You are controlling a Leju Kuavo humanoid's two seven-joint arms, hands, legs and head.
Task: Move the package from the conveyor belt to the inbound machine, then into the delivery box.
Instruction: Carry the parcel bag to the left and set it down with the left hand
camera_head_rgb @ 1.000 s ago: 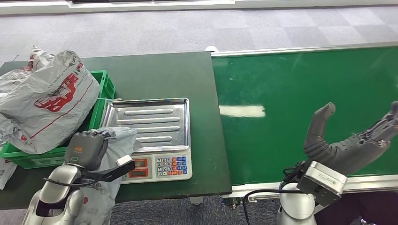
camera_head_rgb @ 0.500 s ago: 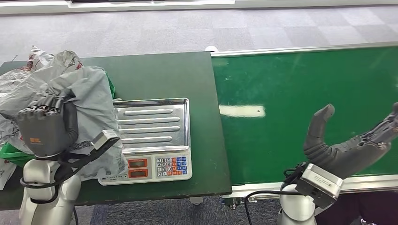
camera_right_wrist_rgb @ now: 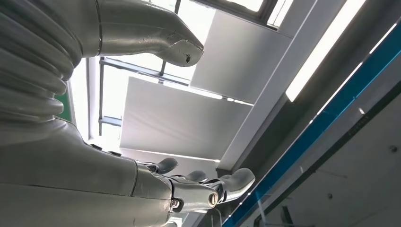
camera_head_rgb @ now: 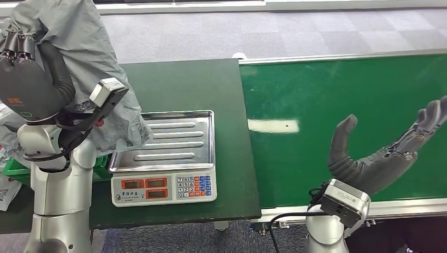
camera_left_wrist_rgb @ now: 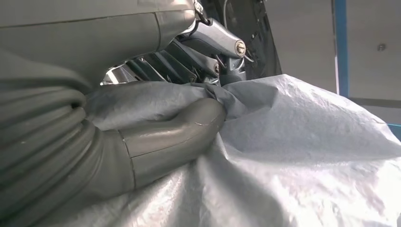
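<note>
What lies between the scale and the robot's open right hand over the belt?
Head view: bare dark-green table edge, then bare green conveyor belt, between scale and right hand.

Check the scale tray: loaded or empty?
Empty. The scale tray shows bare ribbed metal; the grey package hangs above its edge, gripped by the left robot hand.

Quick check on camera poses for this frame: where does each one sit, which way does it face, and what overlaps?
Head view: high on the body, looking forward and down at the dark green table, silver-trayed weighing scale and bright green conveyor belt; both arms show.
Left wrist view: behind the left hand, facing the crumpled grey plastic package it grips.
Right wrist view: behind the right hand, facing up at ceiling panels.
Shared: head and left wrist views both show the package in the left hand; head view also shows the right hand.
</note>
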